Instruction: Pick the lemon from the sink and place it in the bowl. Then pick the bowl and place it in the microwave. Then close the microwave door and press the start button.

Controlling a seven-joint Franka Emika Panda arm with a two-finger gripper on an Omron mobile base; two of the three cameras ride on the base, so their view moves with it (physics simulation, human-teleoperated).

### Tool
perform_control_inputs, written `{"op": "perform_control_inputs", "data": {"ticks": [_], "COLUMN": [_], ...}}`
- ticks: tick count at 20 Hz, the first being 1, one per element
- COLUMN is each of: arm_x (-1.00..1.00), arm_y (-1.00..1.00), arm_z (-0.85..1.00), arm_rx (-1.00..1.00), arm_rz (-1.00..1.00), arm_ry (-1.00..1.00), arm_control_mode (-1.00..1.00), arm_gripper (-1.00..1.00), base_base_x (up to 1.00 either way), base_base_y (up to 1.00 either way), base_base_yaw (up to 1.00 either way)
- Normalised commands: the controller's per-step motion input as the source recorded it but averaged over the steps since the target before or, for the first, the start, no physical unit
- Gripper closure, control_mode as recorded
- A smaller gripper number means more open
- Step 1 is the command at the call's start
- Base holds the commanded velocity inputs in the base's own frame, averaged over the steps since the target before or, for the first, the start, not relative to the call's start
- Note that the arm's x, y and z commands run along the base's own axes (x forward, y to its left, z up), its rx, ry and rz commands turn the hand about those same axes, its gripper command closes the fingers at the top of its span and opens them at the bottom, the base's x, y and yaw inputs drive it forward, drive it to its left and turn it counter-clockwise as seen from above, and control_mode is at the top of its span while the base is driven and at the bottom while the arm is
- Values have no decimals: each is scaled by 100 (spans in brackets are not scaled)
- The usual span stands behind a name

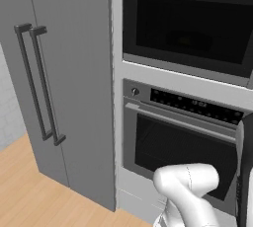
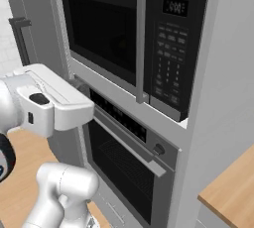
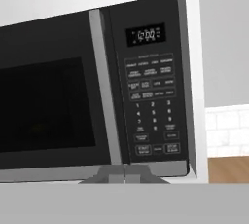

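The microwave [image 3: 146, 86] sits in the wall above the oven, and the microwave door [image 3: 48, 106] is shut flat against it. A grey vertical handle [image 3: 104, 86] runs beside the black control strip [image 3: 151, 101], which has a lit display and rows of buttons. The start button [image 3: 142, 149] is in the bottom row. My gripper [image 3: 124, 175] is shut with nothing in it, a short way in front of the panel's lower edge and apart from it. The microwave [image 2: 129, 38] and its door [image 1: 188, 28] also appear from the base. The lemon and bowl are hidden; the sink is out of view.
The oven [image 2: 124, 157] with its bar handle and knob sits right below the microwave. A tall grey fridge [image 1: 59, 88] with two dark handles stands to the left. A wooden counter corner [image 2: 230, 192] lies to the right, and my white arm [image 2: 54, 100] crosses in front.
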Motion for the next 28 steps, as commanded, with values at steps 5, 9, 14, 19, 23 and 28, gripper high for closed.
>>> {"op": "perform_control_inputs", "data": {"ticks": [5,9,14,19,23,28], "arm_x": [6,21,29,15,12,19], "arm_y": [-12,-10,-9,-26,-34,-27], "arm_z": [0,-7,-20,-16,-12,-12], "arm_rx": [4,0,0,0,0,0], "arm_rz": [0,0,0,0,0,0], "arm_ry": [-8,-5,0,0,0,0], "arm_control_mode": [-100,-100,-100,-100,-100,-100], "arm_gripper": [100,100,100,100,100,100], "base_base_x": [0,0,0,0,0,0], "base_base_y": [0,0,0,0,0,0], "base_base_yaw": [0,0,0,0,0,0]}}
